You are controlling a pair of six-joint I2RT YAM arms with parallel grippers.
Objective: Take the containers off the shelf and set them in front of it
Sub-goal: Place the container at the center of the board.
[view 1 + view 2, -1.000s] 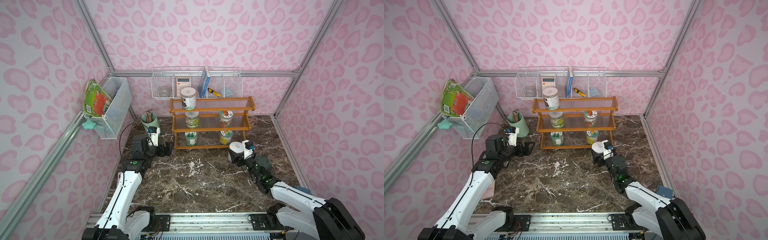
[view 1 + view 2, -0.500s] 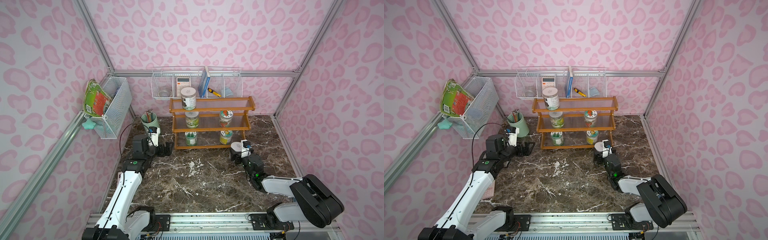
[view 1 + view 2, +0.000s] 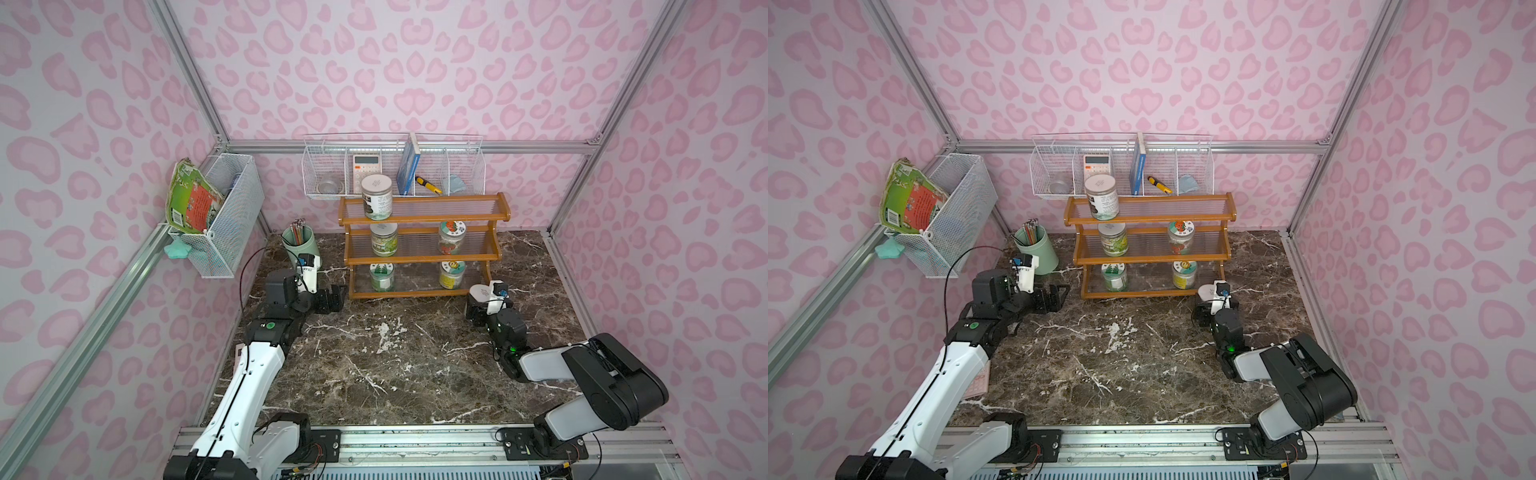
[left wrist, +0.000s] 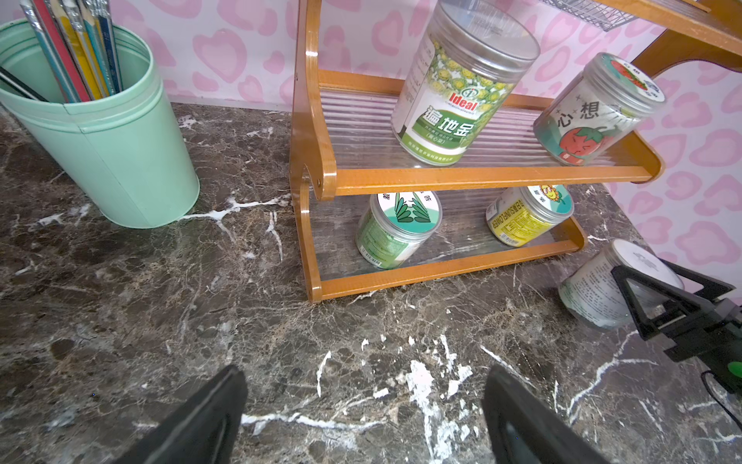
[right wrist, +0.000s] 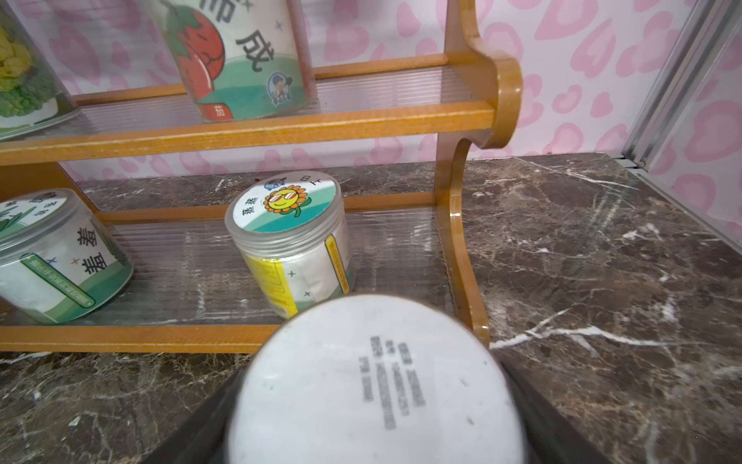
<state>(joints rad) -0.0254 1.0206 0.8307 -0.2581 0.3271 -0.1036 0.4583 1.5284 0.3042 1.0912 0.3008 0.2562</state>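
Gripping a plain-lidded jar [image 5: 373,381] by its sides, the right jaws were closed on it low at the right front corner of the shelf [image 3: 415,217], just beside the foot of the end post. Whether the jar's base already met the counter [image 3: 395,365] could not be told. In the left wrist view it looked at or barely above the stone.

The step in hand seemed to be setting this jar down. Doing it well likely meant lowering until the base sat flat. The jaws would then part only a little and draw straight back, away from the post, so neither jaw dragged the lid or tipped the jar into the wood. A spot slightly further forward might have served better, since the sunflower jar [image 5: 289,245] on the bottom tier sat close behind and would need a clear way out.

The left jaws stood wide apart and empty, well above the counter off the shelf's left end, near the pencil cup [image 3: 300,247].

Five jars stood on the shelf. A tall jar [image 3: 376,201] was on top, and a yellow-flower jar [image 3: 384,239] and a tomato jar [image 3: 452,237] were on the middle tier. A green-leaf jar [image 3: 381,276] stood beside the sunflower jar below.
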